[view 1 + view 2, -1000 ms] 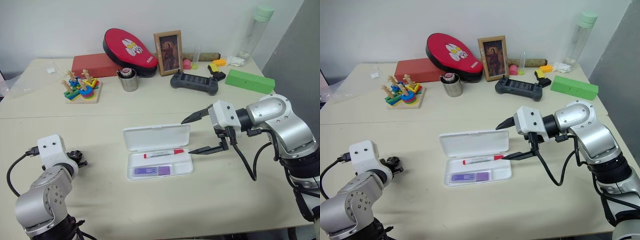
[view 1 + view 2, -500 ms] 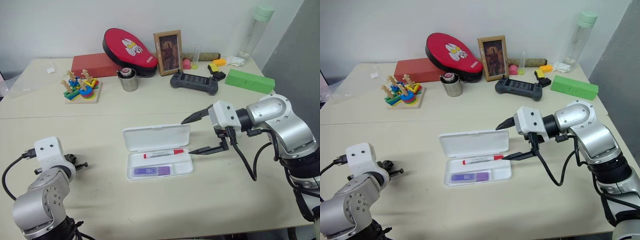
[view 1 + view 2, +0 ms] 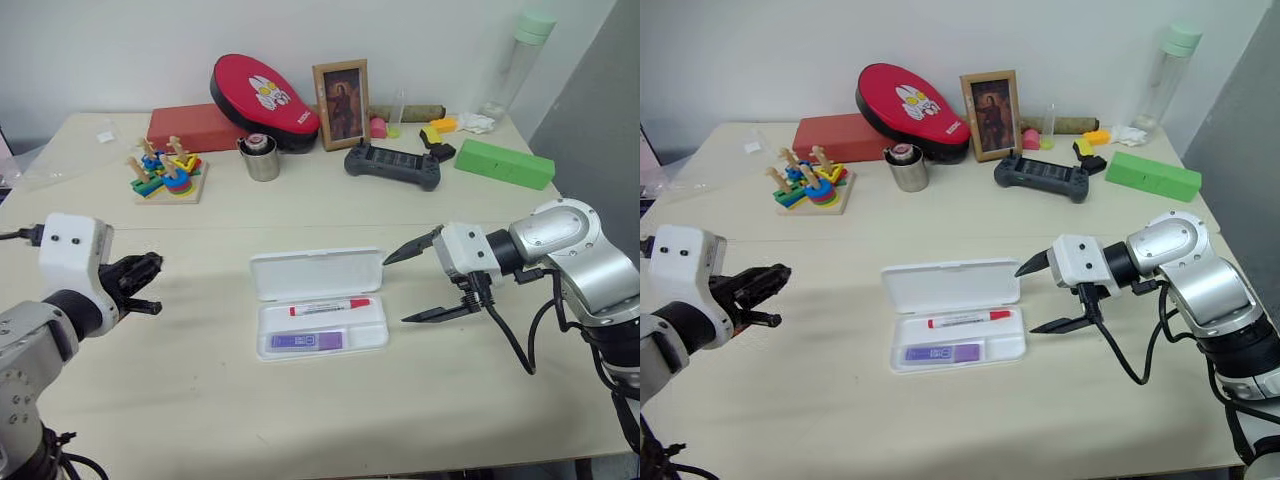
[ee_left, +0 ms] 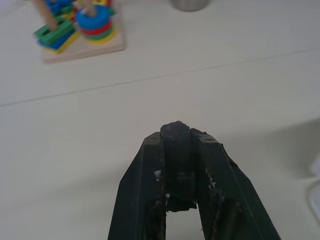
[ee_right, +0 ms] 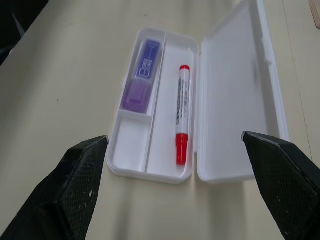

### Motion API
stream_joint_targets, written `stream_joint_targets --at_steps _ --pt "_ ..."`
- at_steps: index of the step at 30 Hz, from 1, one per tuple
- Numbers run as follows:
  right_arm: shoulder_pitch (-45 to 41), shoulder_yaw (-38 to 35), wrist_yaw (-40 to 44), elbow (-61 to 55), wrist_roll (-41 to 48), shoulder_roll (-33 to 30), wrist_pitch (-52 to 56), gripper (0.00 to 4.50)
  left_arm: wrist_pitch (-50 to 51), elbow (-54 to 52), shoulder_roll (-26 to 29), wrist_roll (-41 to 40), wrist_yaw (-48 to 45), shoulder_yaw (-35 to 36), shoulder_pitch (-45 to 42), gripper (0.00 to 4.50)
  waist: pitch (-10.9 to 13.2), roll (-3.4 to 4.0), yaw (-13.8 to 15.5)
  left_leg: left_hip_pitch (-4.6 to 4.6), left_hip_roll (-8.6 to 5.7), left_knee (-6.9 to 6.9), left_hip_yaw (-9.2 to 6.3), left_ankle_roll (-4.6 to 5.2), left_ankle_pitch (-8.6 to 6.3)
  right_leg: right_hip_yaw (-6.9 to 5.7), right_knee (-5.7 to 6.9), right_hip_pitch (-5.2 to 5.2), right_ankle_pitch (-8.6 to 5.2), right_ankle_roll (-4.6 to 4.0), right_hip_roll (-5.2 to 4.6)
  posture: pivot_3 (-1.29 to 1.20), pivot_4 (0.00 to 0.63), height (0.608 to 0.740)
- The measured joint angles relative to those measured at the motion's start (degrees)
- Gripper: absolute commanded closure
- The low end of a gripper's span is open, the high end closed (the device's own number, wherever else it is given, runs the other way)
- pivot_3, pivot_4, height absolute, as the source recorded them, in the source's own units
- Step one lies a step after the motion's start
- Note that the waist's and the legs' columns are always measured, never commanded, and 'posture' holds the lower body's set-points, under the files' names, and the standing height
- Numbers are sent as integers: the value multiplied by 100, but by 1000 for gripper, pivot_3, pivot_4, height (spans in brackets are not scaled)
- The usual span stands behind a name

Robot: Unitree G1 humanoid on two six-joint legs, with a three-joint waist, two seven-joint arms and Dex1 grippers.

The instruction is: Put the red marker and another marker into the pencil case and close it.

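Case [image 3: 318, 300] is lying open on the counter [image 3: 300, 410], lid [image 3: 316, 273] flat behind the tray. Red marker [image 3: 330, 306] is sitting in the tray's rear slot, purple marker [image 3: 306, 341] in the front slot. Both are already in, so closing looks like the step left.

Handling, by judgement: the case looks like thin, stiff, light plastic, smooth enough to skid on the counter if pushed sideways. Best purchase is probably the lid's far long edge, tipped forward over the hinge, then pressed down near the front lip to snap shut; steadying the tray may help. The markers are lying low and should not foul the lid.

Right gripper [image 3: 418, 286] is hovering just beside the case's right end, fingers spread wide and empty. Left gripper [image 3: 140, 283] is well apart on the left, fingers pressed together; a small dark piece seems pinched between them in the left wrist view, cannot tell what.

Stacking toy [image 3: 164, 174], metal cup [image 3: 261, 158], controller [image 3: 392, 165], green block [image 3: 504, 164], red pouch [image 3: 264, 93] and photo frame [image 3: 340, 90] are sitting along the back, well clear. Nothing is blocking the lid's swing.
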Motion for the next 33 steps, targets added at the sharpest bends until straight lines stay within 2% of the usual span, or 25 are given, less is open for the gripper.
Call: stream_joint_targets --at_steps 7,10,14,18,20,24,29,33 --pt "140 42 61 251 -388 -73 -536 0 -213 -58 578 -1220 -968 46 -682 4058 4 -3 -7 -1 0 1 2 0 0 2 -2 1 0 0 -1 0 150 740" --pt "145 42 91 301 -425 -80 -650 0 -317 -76 682 -1723 -1275 -127 -726 4058 4 -2 -11 -1 0 -1 2 0 0 2 -1 0 0 0 0 0 150 740" --pt "140 42 110 411 -492 -77 -704 0 -781 -195 816 -2096 -1650 -798 -633 4058 4 -2 -13 -1 0 0 3 0 0 3 -2 1 0 0 0 0 150 740" --pt "132 42 110 467 -586 -70 -705 0 -1443 -304 994 -1877 -1987 -1741 -299 4058 7 3 -11 0 0 0 3 0 0 3 0 -1 0 0 0 0 150 740" --pt "122 41 127 467 -587 -68 -695 0 -2071 -212 1079 -1415 -2222 -2515 -195 4058 8 4 -3 -1 0 1 5 0 0 5 -1 0 0 0 0 0 150 740" --pt "100 40 145 461 -585 -63 -672 0 -2717 15 1089 -942 -2482 -3309 -188 4058 10 7 9 -1 0 0 5 1 0 5 -1 0 0 0 0 0 150 740" --pt "81 26 155 447 -582 -74 -638 0 -3395 727 959 -253 -2758 -4374 -634 4058 12 10 27 -2 -1 3 7 1 0 5 -2 0 0 0 1 0 150 740" --pt "60 4 156 412 -581 -86 -558 0 -3774 1357 594 217 -2916 -5116 -1129 4058 13 12 70 -4 -1 4 7 1 0 5 -2 -1 0 0 1 0 150 740"
